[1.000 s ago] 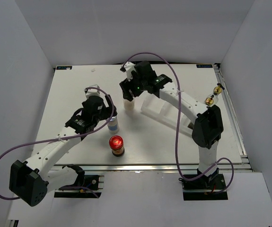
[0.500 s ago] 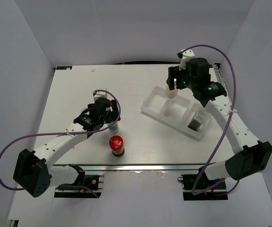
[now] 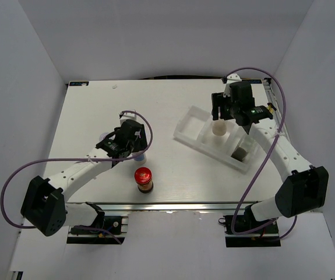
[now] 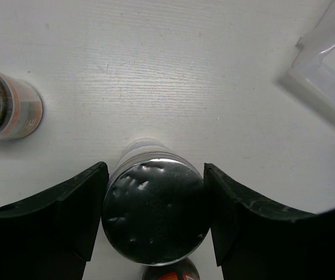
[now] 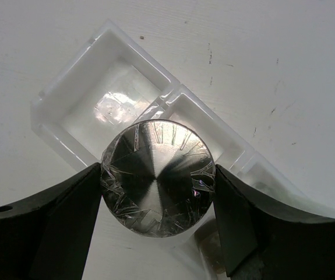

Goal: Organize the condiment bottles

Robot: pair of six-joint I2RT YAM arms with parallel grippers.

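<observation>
My left claw point(image 4: 154, 195) is clenched on a silver-lidded jar point(image 4: 154, 221) standing on the white table point(image 4: 155, 70) — next, I judge, a straight lift toward the tray point(image 5: 68, 96). My right claw point(image 5: 157, 175) grips the other silver-lidded jar point(image 5: 157, 181) at the tray's middle compartment; whether it rests inside I cannot tell. Plain pale walls point(image 3: 27, 58) enclose us.

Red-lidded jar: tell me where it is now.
In the top view the red-lidded jar stands left of centre by the table's near edge, just in front of the silver-lidded bottle that the left gripper clasps.
</observation>
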